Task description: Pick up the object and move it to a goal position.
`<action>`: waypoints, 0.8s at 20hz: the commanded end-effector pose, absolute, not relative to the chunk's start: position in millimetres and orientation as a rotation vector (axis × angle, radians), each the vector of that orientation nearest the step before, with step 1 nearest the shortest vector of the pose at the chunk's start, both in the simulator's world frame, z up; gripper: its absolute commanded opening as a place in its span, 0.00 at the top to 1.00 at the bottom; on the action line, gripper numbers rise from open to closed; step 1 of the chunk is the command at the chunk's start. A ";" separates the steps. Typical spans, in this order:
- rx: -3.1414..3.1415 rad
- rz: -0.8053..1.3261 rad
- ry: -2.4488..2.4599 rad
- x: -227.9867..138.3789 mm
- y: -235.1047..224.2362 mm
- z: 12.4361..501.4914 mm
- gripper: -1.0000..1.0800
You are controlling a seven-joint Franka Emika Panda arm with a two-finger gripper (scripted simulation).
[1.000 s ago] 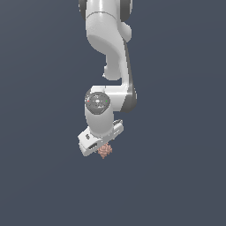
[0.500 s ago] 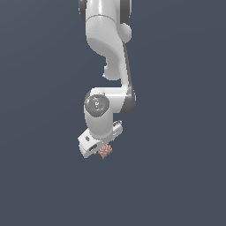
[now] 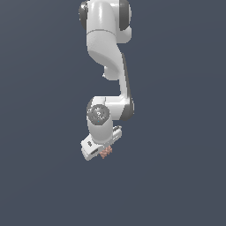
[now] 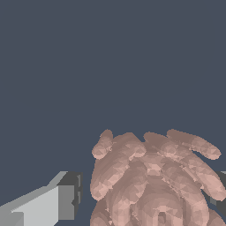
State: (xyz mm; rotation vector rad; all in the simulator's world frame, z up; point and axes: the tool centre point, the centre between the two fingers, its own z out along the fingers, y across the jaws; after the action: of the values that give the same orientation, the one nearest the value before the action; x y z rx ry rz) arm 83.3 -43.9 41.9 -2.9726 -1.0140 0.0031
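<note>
One arm | gripper (image 3: 104, 152) open around the object (image 3: 106, 152), which sits between your fingers (image 4: 53, 204) directly beneath the wrist, on the ground | goal not visible; close on the object first.

White Panda arm, exterior view: descends from the top of frame, bends at a dark-jointed elbow, and ends in a round wrist housing with the hand tilted toward the exterior view's left. End effector (image 3: 104, 153): white, angled downward, open around the object (image 3: 106, 152), which shows just below the hand. Wrist view: one grey-tipped finger (image 4: 66, 201) beside the object (image 4: 154, 181); the opposite finger barely visible at the frame edge.
</note>
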 end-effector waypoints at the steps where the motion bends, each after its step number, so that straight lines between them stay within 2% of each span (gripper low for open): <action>1: -2.973 0.000 -1.015 84.6 -44.1 39.8 0.04; 3: -2.973 0.000 -1.015 85.1 -44.0 40.9 0.04; 4: -2.973 0.000 -1.015 85.1 -44.0 40.9 1.00; 16: -2.973 0.000 -1.015 84.9 -44.5 42.0 1.00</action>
State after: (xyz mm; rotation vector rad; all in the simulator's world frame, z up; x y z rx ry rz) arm 84.8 -44.1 41.0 -2.9730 -1.0146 0.0009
